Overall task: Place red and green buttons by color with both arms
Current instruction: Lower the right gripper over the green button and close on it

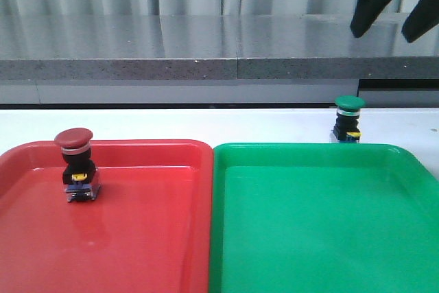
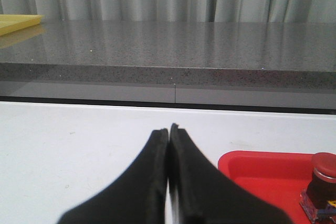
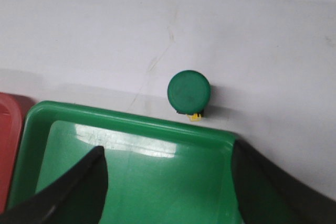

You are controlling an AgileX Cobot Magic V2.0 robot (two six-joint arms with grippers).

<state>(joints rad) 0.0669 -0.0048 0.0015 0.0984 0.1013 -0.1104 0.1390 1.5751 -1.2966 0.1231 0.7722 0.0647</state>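
Note:
The red button (image 1: 75, 164) stands upright inside the red tray (image 1: 151, 238) near its far left; it also shows in the left wrist view (image 2: 321, 188). The green button (image 1: 348, 120) stands upright on the white table just behind the green tray (image 1: 322, 238); it also shows in the right wrist view (image 3: 189, 93). My right gripper (image 1: 389, 6) hangs open and empty high above the green button; its fingers (image 3: 79, 187) spread over the green tray's far corner. My left gripper (image 2: 168, 132) is shut and empty, high over the table to the left of the red tray.
A grey stone ledge (image 1: 219, 49) runs along the back of the white table, with curtains behind. A yellow tray (image 2: 16, 23) lies on the ledge at the far left. The two trays lie side by side at the table's front.

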